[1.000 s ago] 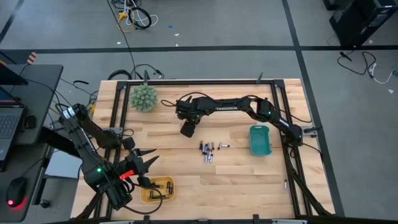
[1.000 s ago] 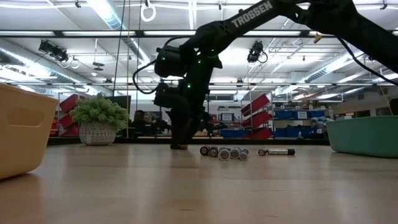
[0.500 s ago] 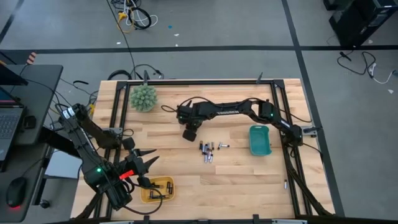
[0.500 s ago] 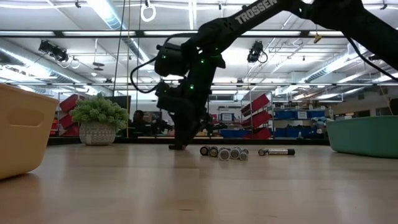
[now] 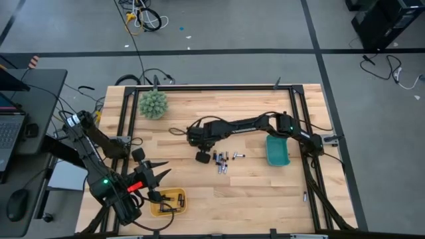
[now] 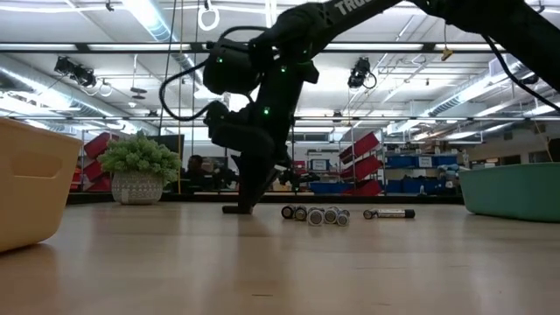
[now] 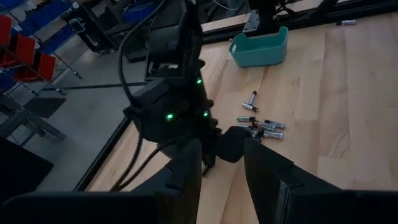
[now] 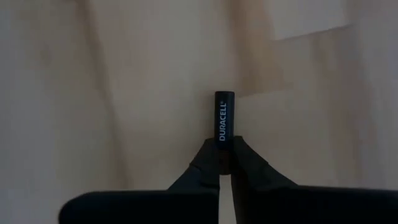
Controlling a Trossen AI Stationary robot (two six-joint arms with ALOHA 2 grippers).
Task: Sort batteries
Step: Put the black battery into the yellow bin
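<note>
Black battery point(image 8: 224, 122) pinched between right gripper point(image 8: 225, 163) fingertips

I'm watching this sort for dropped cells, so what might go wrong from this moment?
The right gripper pinches only one end of a black battery, so it may pivot or slip out on the way to the yellow tray. It sits low beside the loose battery cluster, so a sideways sweep might scatter them. The left gripper waits by the yellow tray.

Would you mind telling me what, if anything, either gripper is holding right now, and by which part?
The right gripper is shut on a black Duracell battery, pinching one end of it. The left gripper holds nothing, poised by the yellow tray.
</note>
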